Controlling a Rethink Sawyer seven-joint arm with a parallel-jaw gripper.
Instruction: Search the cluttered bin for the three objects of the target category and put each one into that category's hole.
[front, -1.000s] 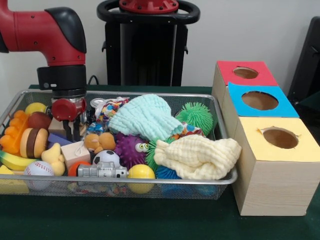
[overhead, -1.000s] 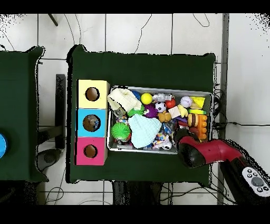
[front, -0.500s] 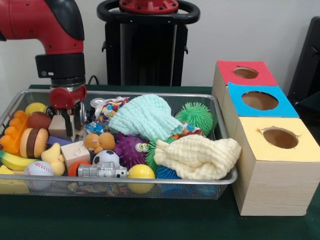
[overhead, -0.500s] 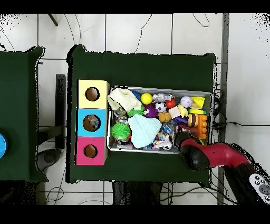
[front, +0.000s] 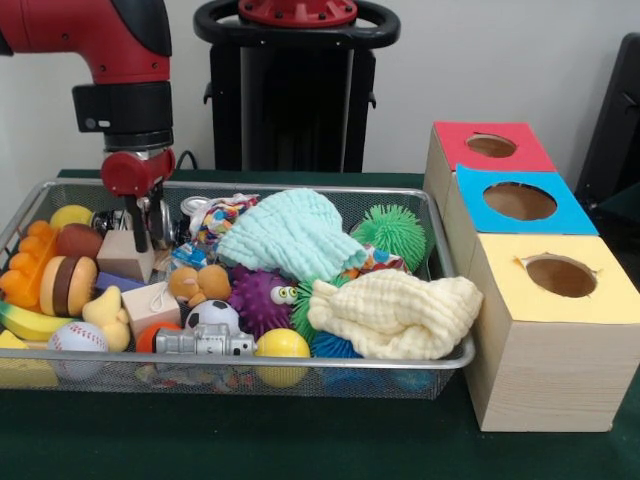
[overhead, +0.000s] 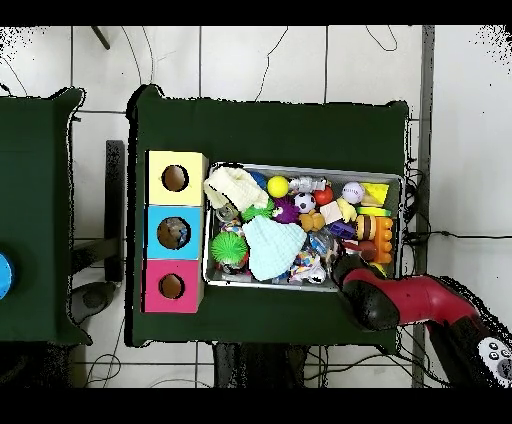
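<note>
Wooden block (front: 124, 257) sat in the bin (front: 300, 371) directly under the gripper (front: 143, 236), beside the burger toy (front: 66, 285). Fingers narrow, tips at the block's top; grip on it not discernible. Likely move: straight vertical.

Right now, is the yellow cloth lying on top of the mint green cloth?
No, in the front view the yellow cloth lies nearer the bin's front rim, beside and below the mint green cloth.

No readable text, labels, brands or numbers on anything.
</note>
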